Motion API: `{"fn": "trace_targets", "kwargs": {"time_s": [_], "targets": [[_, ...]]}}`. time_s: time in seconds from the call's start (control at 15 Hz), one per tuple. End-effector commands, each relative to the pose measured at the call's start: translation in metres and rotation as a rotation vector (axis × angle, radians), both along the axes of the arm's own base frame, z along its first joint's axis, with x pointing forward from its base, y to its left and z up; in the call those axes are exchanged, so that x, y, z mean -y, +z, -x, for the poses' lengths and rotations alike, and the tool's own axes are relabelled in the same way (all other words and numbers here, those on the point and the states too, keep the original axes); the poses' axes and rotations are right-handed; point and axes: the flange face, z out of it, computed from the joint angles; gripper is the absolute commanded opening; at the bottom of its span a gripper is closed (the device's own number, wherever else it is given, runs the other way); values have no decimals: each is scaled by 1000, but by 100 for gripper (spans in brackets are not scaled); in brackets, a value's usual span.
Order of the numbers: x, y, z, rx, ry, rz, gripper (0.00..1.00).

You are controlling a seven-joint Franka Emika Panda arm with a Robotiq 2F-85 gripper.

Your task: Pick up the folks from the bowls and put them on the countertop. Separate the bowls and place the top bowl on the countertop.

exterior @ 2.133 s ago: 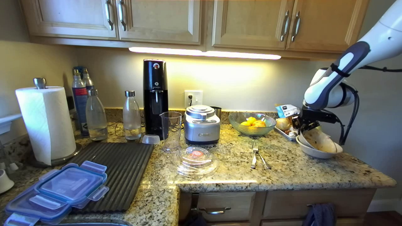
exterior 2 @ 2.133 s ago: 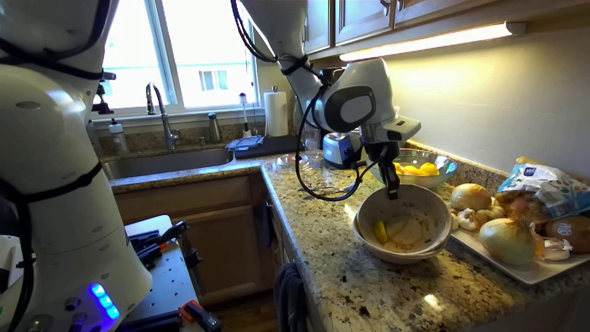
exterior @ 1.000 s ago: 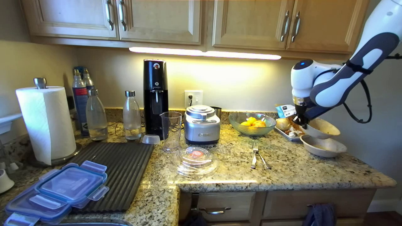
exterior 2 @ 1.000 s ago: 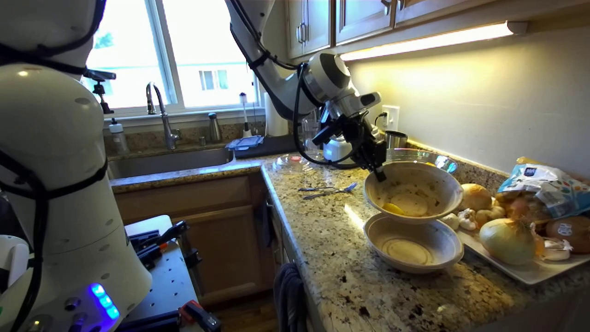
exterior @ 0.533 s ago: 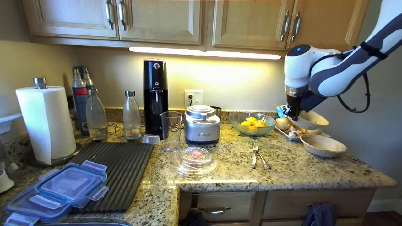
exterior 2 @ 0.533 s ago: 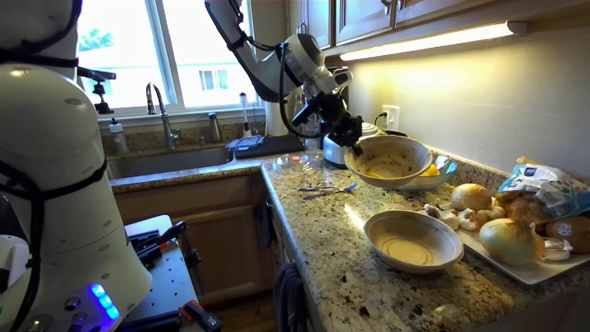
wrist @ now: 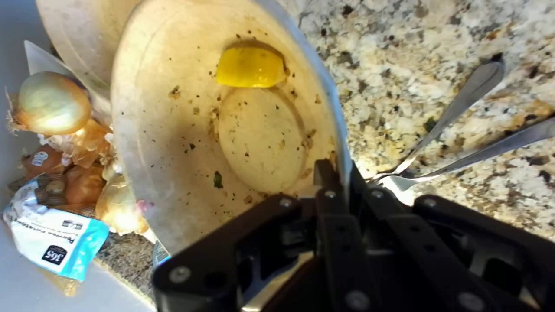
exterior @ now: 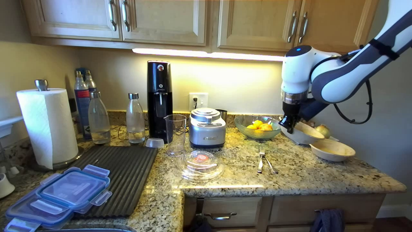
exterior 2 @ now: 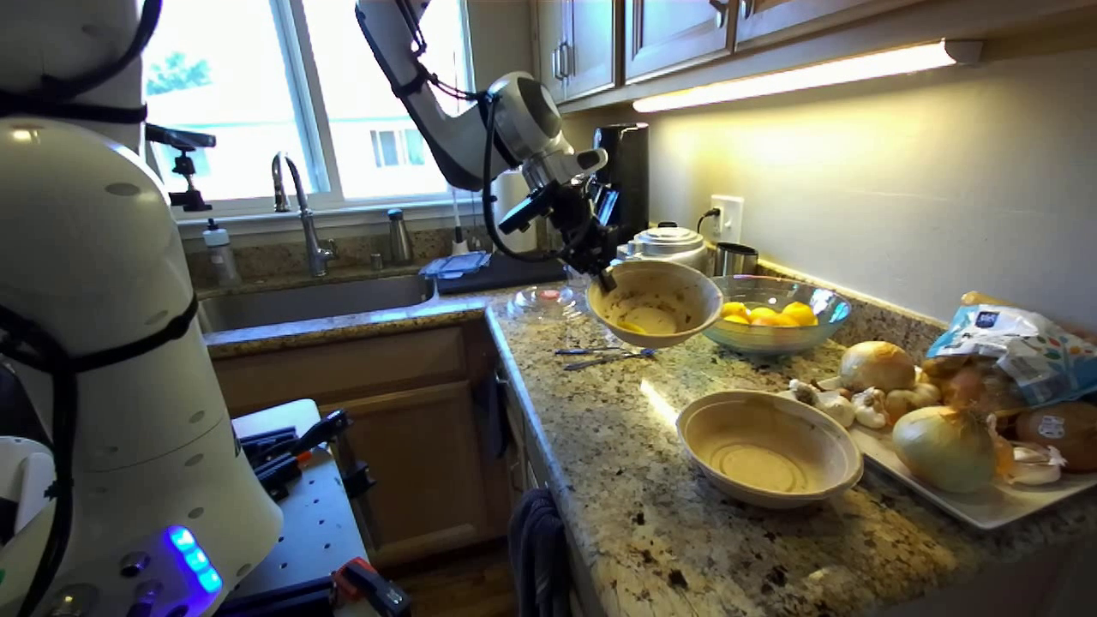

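The top bowl [exterior 2: 656, 304], pale and food-stained with a yellow lemon wedge inside, hangs tilted from my gripper [exterior 2: 607, 281]. In the wrist view the fingers of my gripper [wrist: 342, 175] pinch the wall of the top bowl [wrist: 173, 112], one on each side of its rim. Its base is clear of the countertop [exterior 2: 600, 446]. The lower bowl [exterior 2: 767, 454] stands upright on the granite, apart from the held one. Two forks [exterior: 260, 162] lie on the countertop, crossing near their heads; in the wrist view the forks [wrist: 455, 108] are right of the jaws.
A glass bowl of yellow fruit [exterior 2: 776, 321] is close behind the held bowl. A white tray [exterior 2: 968, 506] with onions, garlic and a potato bag [exterior 2: 1020, 351] sits beyond the lower bowl. A clear lid [exterior: 201, 166] and a food processor [exterior: 207, 129] stand farther along the countertop.
Two seconds ago the bowls were nested. The top bowl has since been lifted out and carried toward the forks and fruit bowl, higher now in an exterior view. The lower bowl stayed behind.
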Motion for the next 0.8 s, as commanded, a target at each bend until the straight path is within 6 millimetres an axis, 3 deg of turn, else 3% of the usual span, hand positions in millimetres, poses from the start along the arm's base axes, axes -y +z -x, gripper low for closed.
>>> {"fn": "trace_targets", "kwargs": {"time_s": [0.0,0.47,0.73], "targets": [[-4,-21,6,-57,26,-27,7],[2,-88,3,-168,48,-76,7],[-4,-100,-2,-166,79,-110,7]]}}
